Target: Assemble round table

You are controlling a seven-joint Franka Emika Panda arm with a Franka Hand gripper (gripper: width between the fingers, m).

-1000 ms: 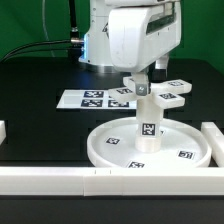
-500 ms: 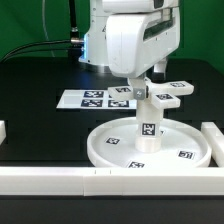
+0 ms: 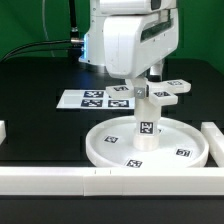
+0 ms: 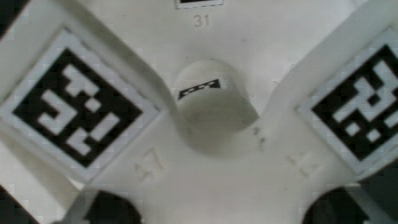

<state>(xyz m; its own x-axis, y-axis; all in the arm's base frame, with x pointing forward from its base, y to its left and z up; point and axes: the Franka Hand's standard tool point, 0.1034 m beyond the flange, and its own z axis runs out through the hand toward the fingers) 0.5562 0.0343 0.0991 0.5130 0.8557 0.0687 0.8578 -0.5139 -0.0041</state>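
The large round disc (image 3: 178, 140) lies flat near the front of the table. The short cylindrical leg (image 3: 146, 126) stands upright on its central hub, a tag facing the camera. My gripper (image 3: 140, 89) is shut on the cross-shaped foot (image 3: 168, 91) and holds it level at the top of the leg; I cannot tell whether they touch. In the wrist view the foot (image 4: 210, 110) fills the frame, with two tagged arms and its raised centre. My gripper (image 4: 231, 207) clamps it, dark fingertips (image 4: 107, 207) at each side.
The marker board (image 3: 92, 98) lies behind the disc toward the exterior view's left. White border blocks run along the front edge (image 3: 90, 180), the right (image 3: 213, 135) and the left (image 3: 3, 130). Cables hang at the back.
The arm has lowered slightly and the cross-shaped foot has shifted a little over the leg. The disc and leg have shifted slightly to the left.
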